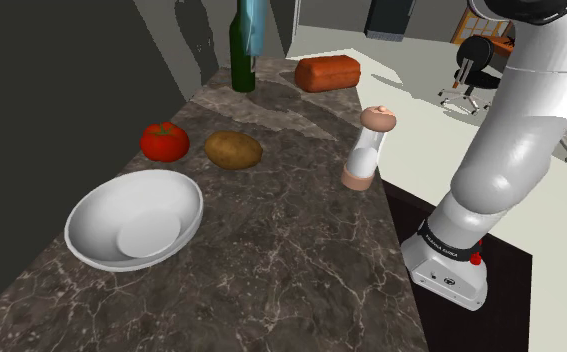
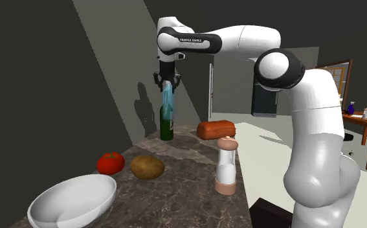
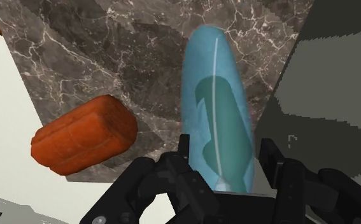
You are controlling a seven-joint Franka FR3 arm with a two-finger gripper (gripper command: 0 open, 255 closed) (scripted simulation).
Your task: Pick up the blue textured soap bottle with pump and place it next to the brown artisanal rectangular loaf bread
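Note:
My gripper (image 2: 167, 80) is shut on the pale blue translucent soap bottle (image 2: 168, 102) and holds it upright, high above the far end of the marble counter (image 1: 291, 260). The bottle (image 1: 252, 24) hangs in front of a dark green bottle (image 2: 167, 127), which shows through it as a green shape. In the wrist view the black fingers (image 3: 188, 167) clasp the blue bottle (image 3: 214, 95) on both sides. The reddish-brown loaf (image 2: 215, 129) lies on the counter's far corner (image 1: 327, 72), to the second exterior view's right of the held bottle and well below it (image 3: 83, 135).
A red tomato (image 1: 164, 141), a potato (image 1: 233, 150) and a white bowl (image 1: 131, 222) sit along the counter's wall side. A tall mill (image 1: 369, 148) stands near the counter's open edge. The green bottle (image 1: 241, 62) stands close to the dark wall.

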